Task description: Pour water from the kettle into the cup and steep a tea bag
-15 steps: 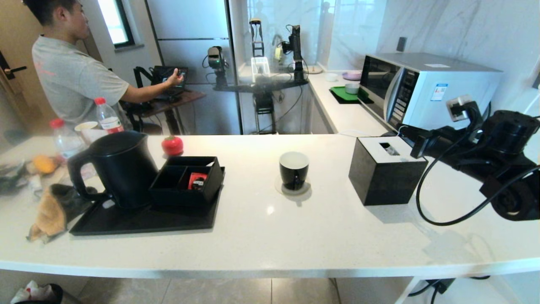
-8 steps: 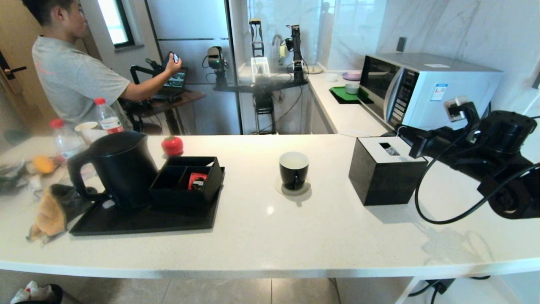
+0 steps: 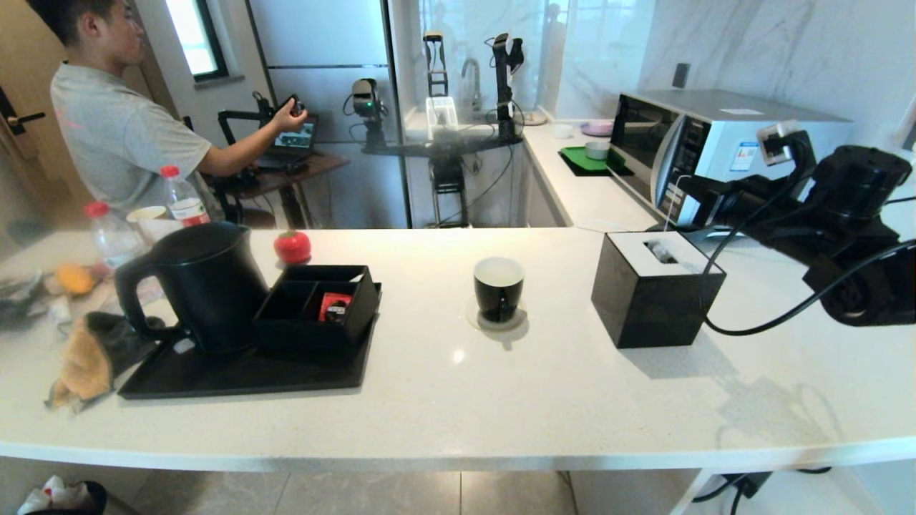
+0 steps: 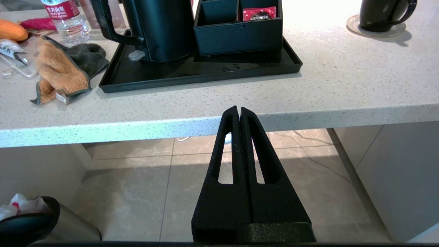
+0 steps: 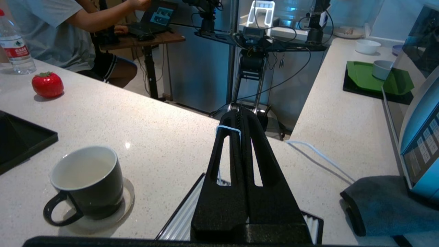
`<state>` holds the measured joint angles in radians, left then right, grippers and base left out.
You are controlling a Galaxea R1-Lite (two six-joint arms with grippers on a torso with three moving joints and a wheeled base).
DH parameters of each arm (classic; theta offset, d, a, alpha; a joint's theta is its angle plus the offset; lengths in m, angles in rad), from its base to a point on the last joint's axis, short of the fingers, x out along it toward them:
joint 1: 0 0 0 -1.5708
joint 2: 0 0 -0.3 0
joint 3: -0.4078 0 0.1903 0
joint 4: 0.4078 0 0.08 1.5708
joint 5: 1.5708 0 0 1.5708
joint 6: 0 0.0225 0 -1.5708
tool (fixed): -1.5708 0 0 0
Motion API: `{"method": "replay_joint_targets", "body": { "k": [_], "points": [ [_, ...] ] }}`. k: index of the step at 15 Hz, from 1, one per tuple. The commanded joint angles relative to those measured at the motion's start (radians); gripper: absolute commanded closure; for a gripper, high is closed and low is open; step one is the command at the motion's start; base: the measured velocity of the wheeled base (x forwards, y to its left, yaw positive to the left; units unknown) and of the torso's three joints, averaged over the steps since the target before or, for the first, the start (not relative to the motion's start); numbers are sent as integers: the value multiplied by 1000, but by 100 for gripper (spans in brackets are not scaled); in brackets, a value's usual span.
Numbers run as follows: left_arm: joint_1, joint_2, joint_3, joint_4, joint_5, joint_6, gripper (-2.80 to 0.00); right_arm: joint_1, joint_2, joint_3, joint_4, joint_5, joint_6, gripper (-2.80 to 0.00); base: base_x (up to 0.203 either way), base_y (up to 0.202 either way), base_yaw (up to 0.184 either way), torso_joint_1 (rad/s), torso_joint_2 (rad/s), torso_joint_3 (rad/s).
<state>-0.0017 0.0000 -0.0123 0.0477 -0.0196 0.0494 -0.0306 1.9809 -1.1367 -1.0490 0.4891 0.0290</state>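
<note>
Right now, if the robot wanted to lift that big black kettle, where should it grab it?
Probably by the loop handle of the kettle. It sticks out on the robot's left, away from the black organizer box crowding the other side. Fingers could come from that open left side and close around the handle's upright bar, where the loop leaves room to slip through.

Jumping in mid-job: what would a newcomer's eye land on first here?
The right gripper, shut on a thin white tea bag string, hangs above the black box at the right of the counter. The cup looks empty mid-counter; the kettle sits on the black tray at left. The left gripper is shut, parked below the counter edge.
</note>
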Motion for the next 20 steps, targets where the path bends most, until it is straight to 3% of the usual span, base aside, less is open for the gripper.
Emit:
{"method": "replay_joint_targets", "body": {
  "k": [1,5,11,20],
  "points": [
    [0,0,0,1,0,0,0,1,10,-53,16,3,0,0,0,0,0,0,0,0],
    [0,0,0,1,0,0,0,1,19,22,-6,2,-3,0,0,0,0,0,0,0],
    [0,0,0,0,0,0,0,1,37,291,-205,2,-4,0,0,0,0,0,0,0],
    [0,0,0,1,0,0,0,-18,43,250,-179,0,-3,0,0,0,0,0,0,0]
  ]
}}
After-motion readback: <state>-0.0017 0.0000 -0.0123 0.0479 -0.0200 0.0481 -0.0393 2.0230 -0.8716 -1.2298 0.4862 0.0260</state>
